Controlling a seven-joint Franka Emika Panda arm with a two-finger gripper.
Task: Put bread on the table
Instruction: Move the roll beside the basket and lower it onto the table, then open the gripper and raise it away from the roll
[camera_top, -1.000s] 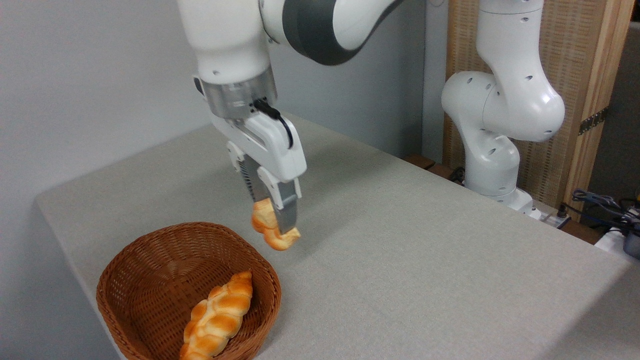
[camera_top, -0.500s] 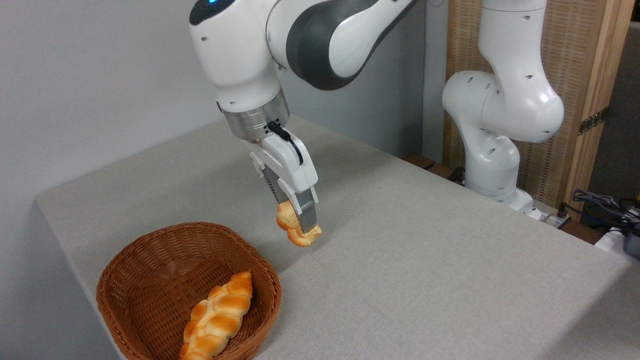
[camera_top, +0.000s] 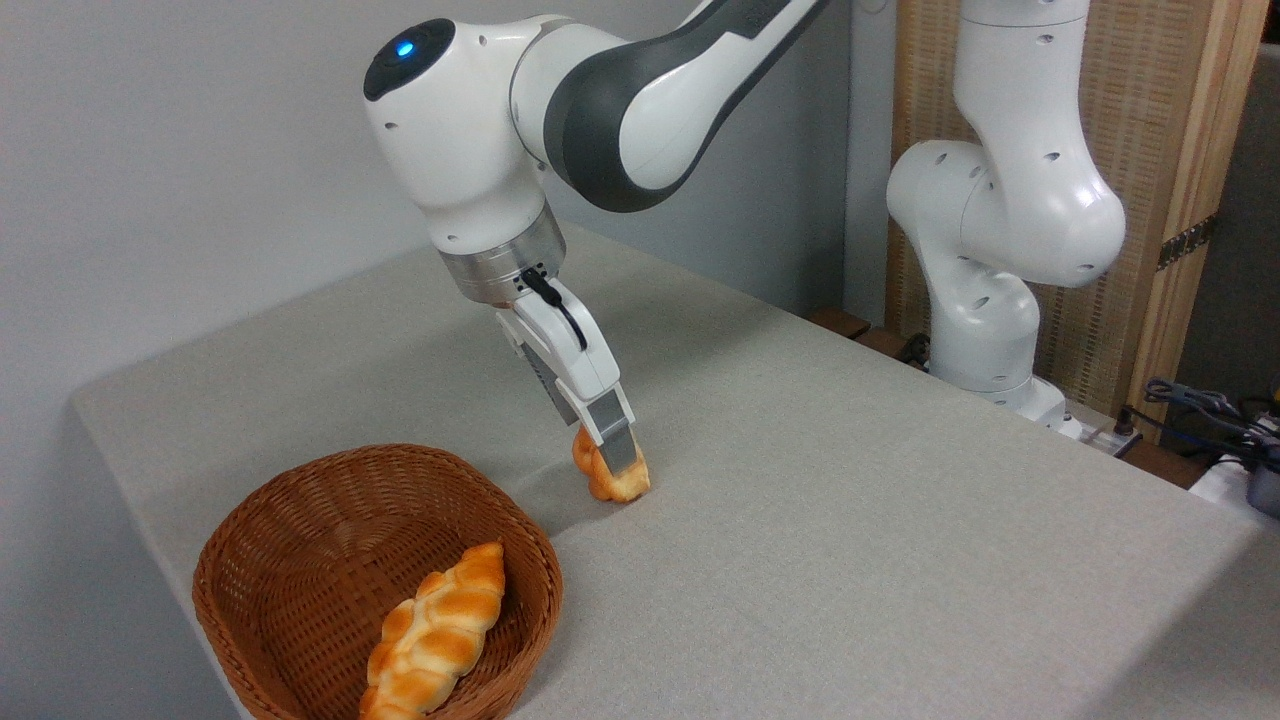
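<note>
The bread (camera_top: 606, 482), a small golden bun with lobed edges, is pinched between the fingers of my gripper (camera_top: 615, 462), which is shut on it. The bun's lower end touches, or nearly touches, the grey-beige table (camera_top: 850, 520) just right of the basket's far rim. My gripper tilts down and to the right from the wrist. The near finger (camera_top: 617, 440) hides part of the bun.
A brown wicker basket (camera_top: 300, 540) stands at the front left with a long braided loaf (camera_top: 435, 630) lying in it. The arm's white base (camera_top: 990, 300) stands past the table's far right edge. Cables (camera_top: 1210, 410) lie at the right.
My gripper has carried the bread to the right, away from above the basket's rim, and down until it reaches the table surface. The basket and the loaf have not moved.
</note>
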